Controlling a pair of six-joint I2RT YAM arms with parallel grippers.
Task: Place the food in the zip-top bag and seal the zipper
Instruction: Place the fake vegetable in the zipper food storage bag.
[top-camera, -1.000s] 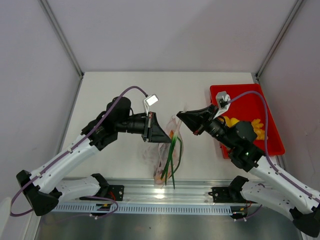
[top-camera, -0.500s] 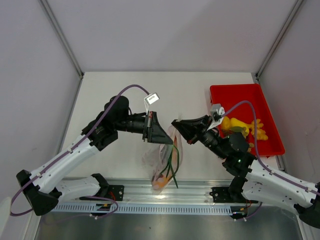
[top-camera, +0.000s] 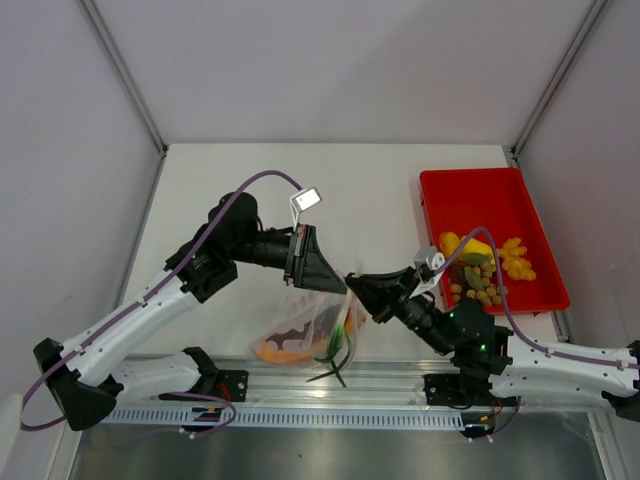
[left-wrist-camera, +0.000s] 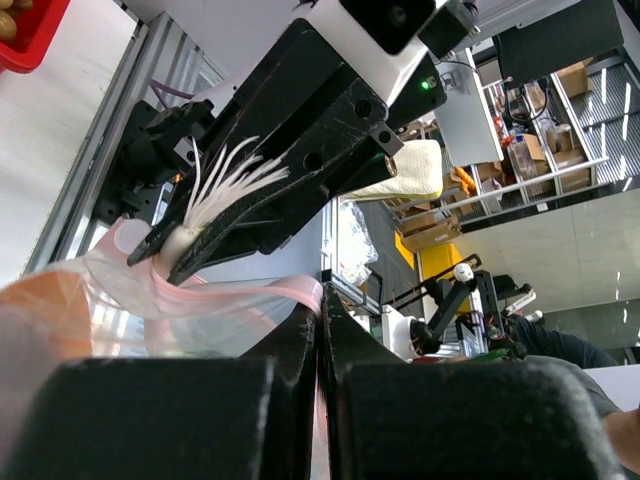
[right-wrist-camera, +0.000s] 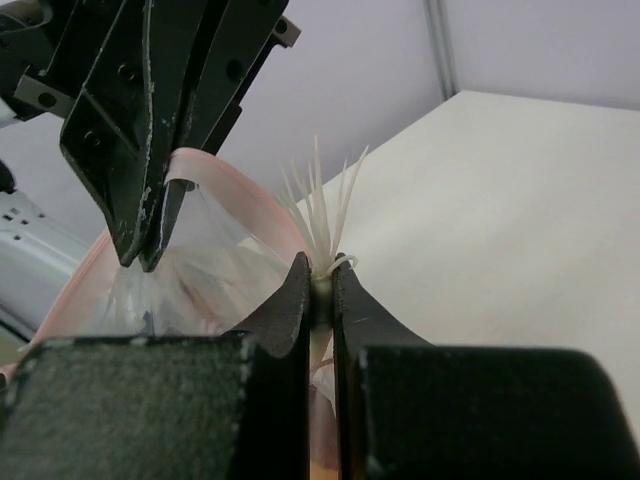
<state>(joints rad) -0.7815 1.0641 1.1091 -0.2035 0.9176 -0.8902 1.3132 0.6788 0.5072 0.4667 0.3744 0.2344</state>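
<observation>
Here, left pincer clamps the clear dotted plastic bag's pink zipper strip; beside it, right pincer pinches the long green onion's white roots.

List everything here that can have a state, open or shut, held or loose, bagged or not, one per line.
left fingers: shut on the zipper
right fingers: shut on the green onion's root end
zip-top bag: held at its mouth, open
zipper: unsealed
green onion: stalk in the bag, roots sticking out
melon slice: inside the bag
grape bunch: in the red tray, not bagged
yellow peppers: in the red tray, not bagged
</observation>
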